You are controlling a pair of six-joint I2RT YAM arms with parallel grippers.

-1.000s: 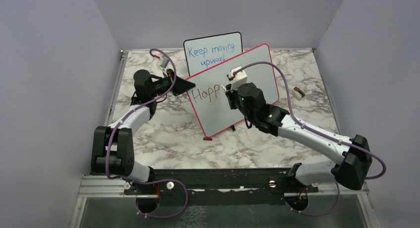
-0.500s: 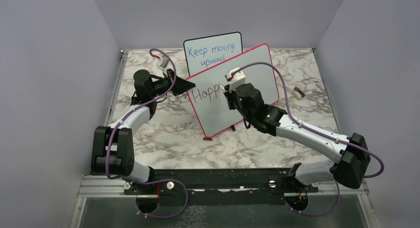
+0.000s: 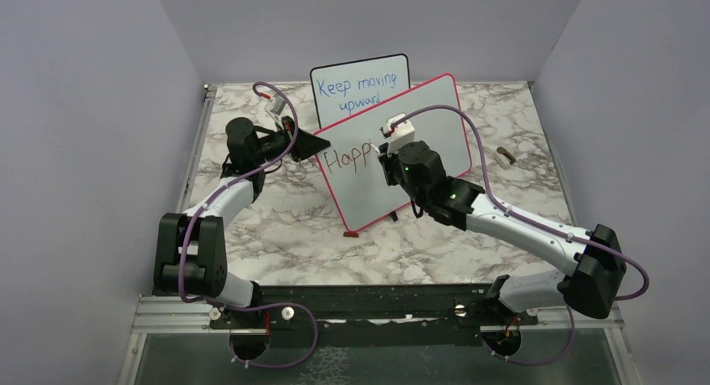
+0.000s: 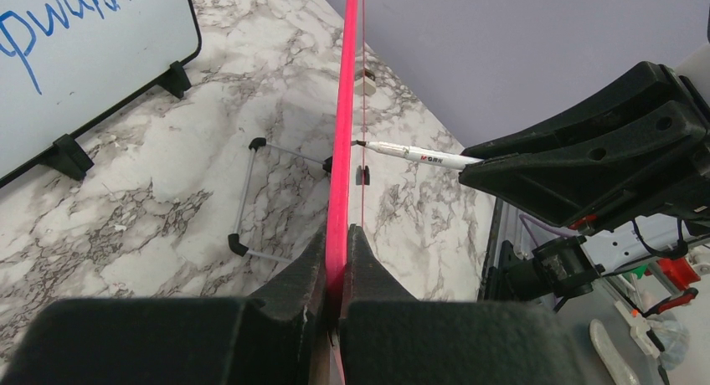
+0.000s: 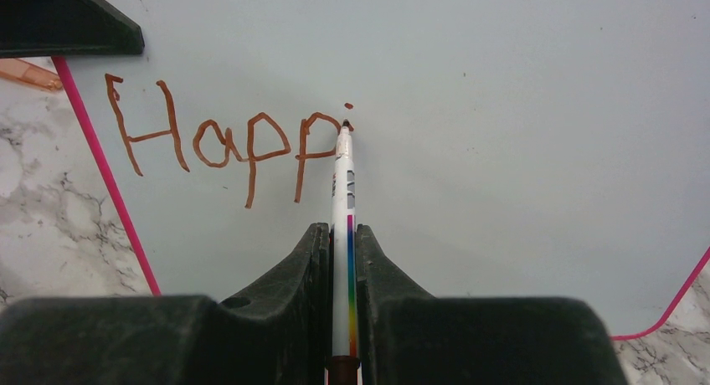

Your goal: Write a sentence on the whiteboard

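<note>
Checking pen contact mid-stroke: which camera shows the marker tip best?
Right wrist: the marker tip sits centred and sharp ahead of the right fingers, meeting the whiteboard just after "Happ". Left wrist shows it side-on, at the board's face beside the pink edge. In top external it is too small to make out.

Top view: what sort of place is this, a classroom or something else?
Most likely a robot test booth, not a classroom. Plain lilac walls box in a marble-patterned table, two arms are bolted to a rail at its near edge, and the right gripper holds a marker against the whiteboard.
</note>
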